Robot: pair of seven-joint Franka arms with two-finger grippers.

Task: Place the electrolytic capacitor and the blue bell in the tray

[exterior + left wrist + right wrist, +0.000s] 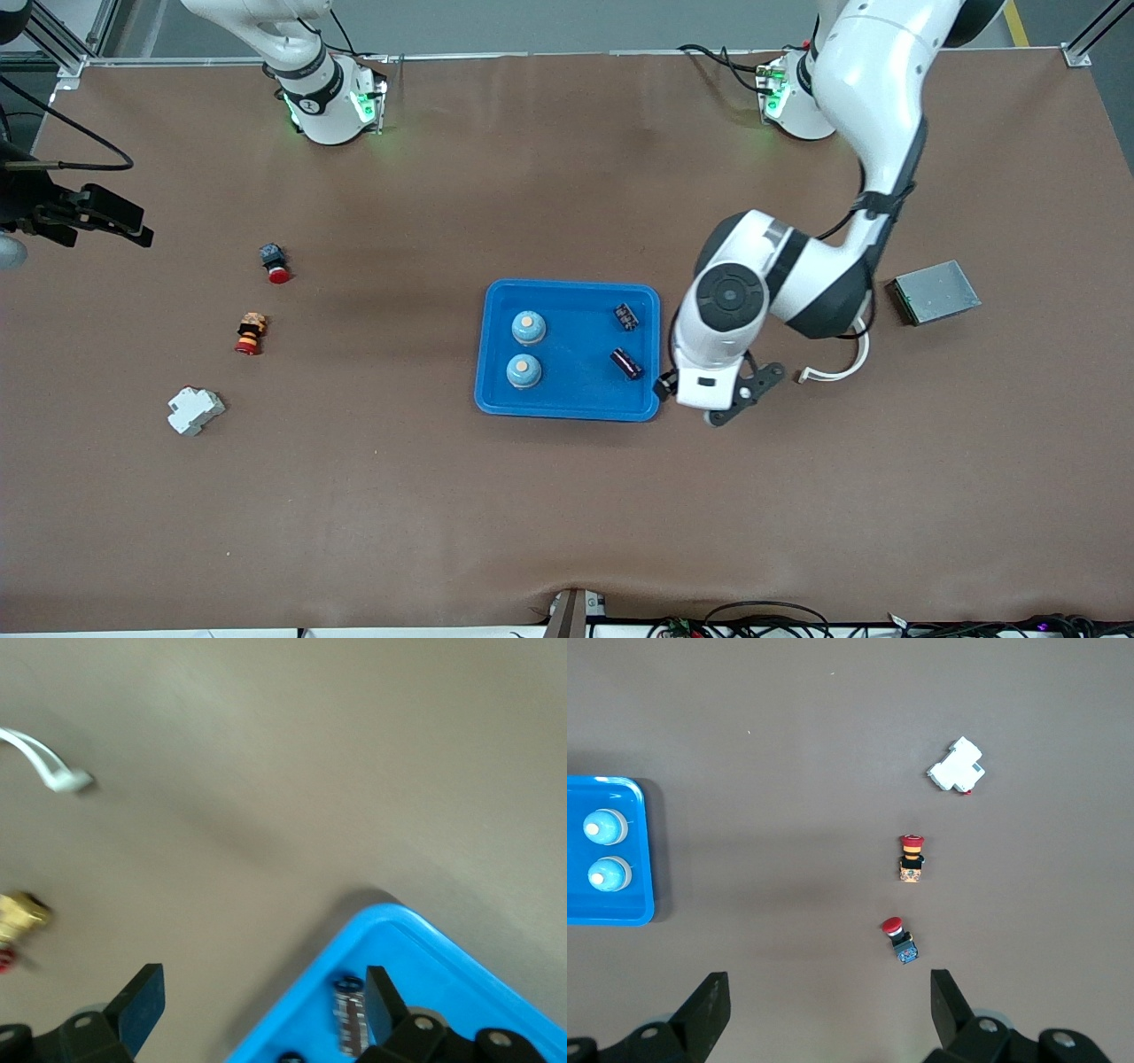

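Brown table (549,514) beneath two white arms. Blue tray (567,403) at mid-table holds two blue bells (529,327) toward the right arm's end and two electrolytic capacitors (627,362) toward the left arm's end, all apart. Left gripper (257,1010), fingers spread and empty, hangs over the tray's corner. Right gripper (828,1010), likewise spread and empty, waits above the table's right-arm end. Grey metal plate (935,292) lies near the left arm.
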